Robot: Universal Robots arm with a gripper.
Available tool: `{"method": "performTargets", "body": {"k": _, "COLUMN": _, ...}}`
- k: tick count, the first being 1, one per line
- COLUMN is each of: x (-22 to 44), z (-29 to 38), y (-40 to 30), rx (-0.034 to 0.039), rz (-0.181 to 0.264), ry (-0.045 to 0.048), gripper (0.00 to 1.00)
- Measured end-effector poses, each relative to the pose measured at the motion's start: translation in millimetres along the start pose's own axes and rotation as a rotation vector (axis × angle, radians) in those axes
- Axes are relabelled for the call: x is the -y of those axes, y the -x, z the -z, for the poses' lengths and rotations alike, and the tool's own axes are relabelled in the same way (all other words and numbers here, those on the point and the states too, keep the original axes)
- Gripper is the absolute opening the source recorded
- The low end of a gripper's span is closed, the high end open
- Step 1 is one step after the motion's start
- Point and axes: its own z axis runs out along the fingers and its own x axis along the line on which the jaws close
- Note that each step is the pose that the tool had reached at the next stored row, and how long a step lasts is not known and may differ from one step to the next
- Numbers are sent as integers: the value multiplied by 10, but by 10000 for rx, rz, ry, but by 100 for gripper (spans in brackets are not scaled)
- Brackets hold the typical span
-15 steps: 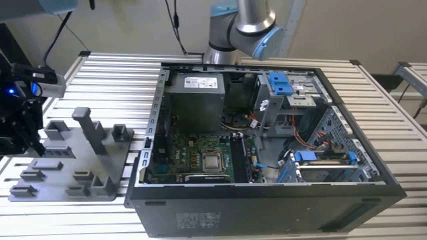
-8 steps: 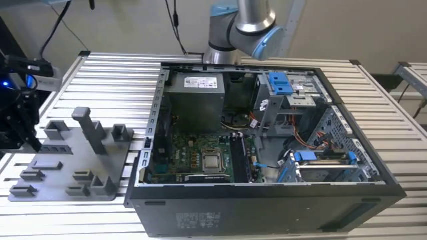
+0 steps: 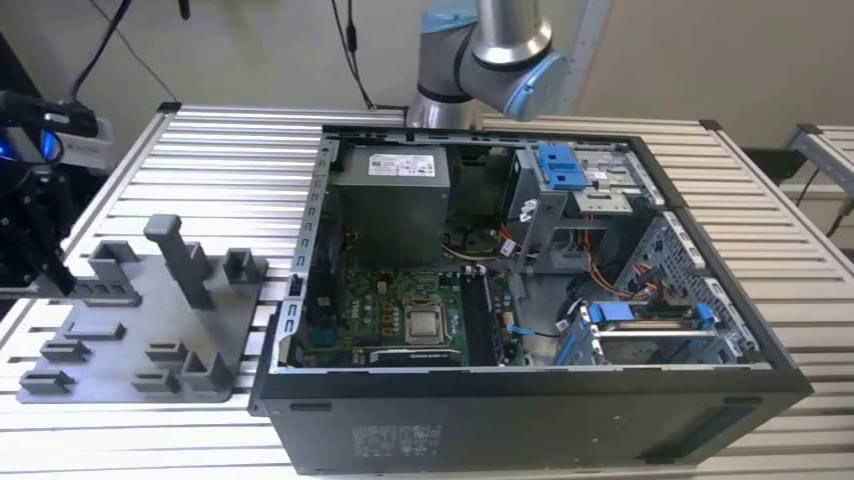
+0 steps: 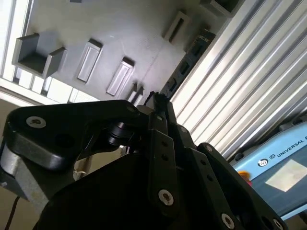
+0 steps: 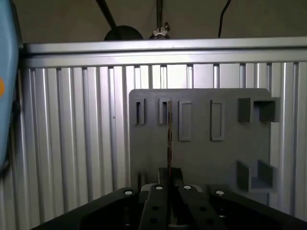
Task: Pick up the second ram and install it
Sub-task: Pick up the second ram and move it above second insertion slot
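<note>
The second ram (image 5: 169, 143) shows edge-on in the first wrist view as a thin dark stick. It stands out from between the fingers of my gripper (image 5: 169, 180), which is shut on it. The stick hangs over the grey slotted holder plate (image 5: 201, 158), in line with one of its narrow slots. In the exterior view my gripper (image 3: 56, 270) is at the far left, over the holder plate's (image 3: 134, 330) left end and away from the open computer case (image 3: 534, 400). The green motherboard (image 3: 387, 315) lies inside the case. The second wrist view looks along the closed fingers (image 4: 158, 120) toward the plate (image 4: 96, 28).
The case fills the middle and right of the ribbed metal table (image 3: 227, 160). Inside it are a grey power supply (image 3: 387, 200), blue drive latches (image 3: 561, 165) and loose cables. Upright posts (image 3: 174, 250) rise from the holder plate. The arm's base (image 3: 481, 60) stands behind the case.
</note>
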Motion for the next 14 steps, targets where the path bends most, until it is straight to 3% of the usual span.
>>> {"method": "performTargets", "body": {"k": 14, "x": -3, "z": 273, "y": -3, "rx": -1, "rz": 0, "ry": 0, "gripper": 14}}
